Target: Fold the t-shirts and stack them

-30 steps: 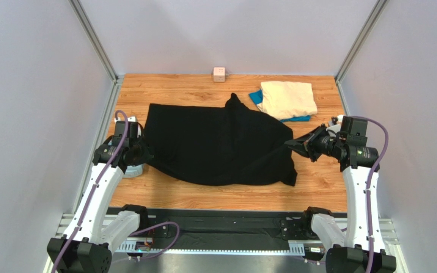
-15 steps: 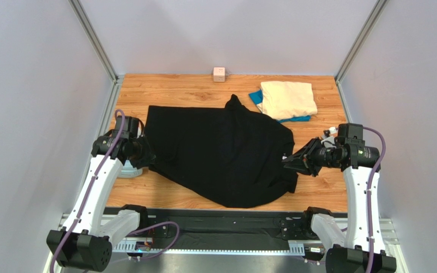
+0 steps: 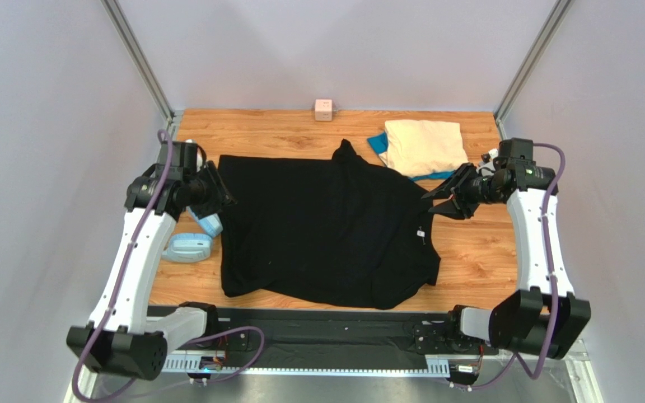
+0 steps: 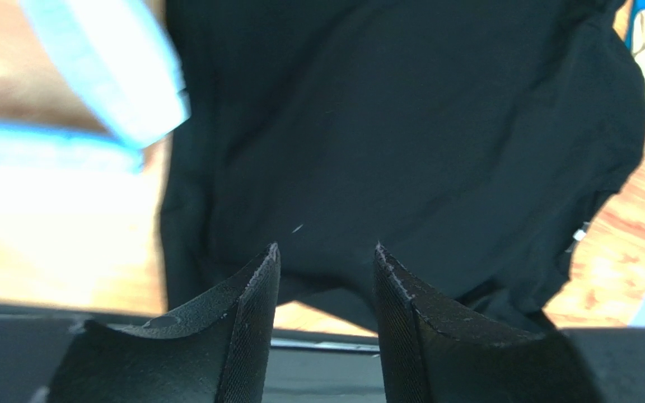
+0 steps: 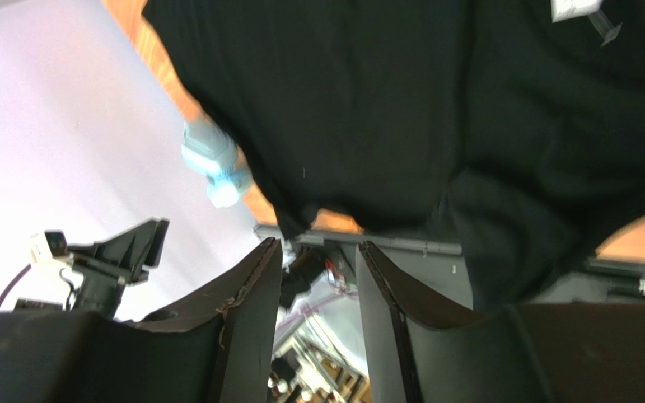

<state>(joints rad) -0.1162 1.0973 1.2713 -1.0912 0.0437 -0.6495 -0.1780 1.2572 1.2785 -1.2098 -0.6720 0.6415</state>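
The black t-shirt (image 3: 326, 231) lies spread flat across the middle of the table, its hem at the left. At the back right the cream t-shirt (image 3: 424, 144) rests folded on the blue t-shirt (image 3: 377, 143). My left gripper (image 3: 223, 195) hovers at the black shirt's left upper edge, open and empty; its wrist view shows the shirt (image 4: 401, 126) beyond the parted gripper (image 4: 326, 249). My right gripper (image 3: 429, 204) hangs at the shirt's right edge, also open with nothing in it (image 5: 317, 243), above the black cloth (image 5: 435, 101).
A light-blue plastic ring (image 3: 188, 248) lies left of the black shirt, with a second light-blue piece (image 3: 210, 223) beside it under the left arm. A small pink cube (image 3: 323, 109) sits at the back wall. Grey walls close in both sides.
Both grippers went from shut on the black shirt's side edges to open and let it go. The shirt was drawn toward the front and now lies flat; the left arm pulled back up.
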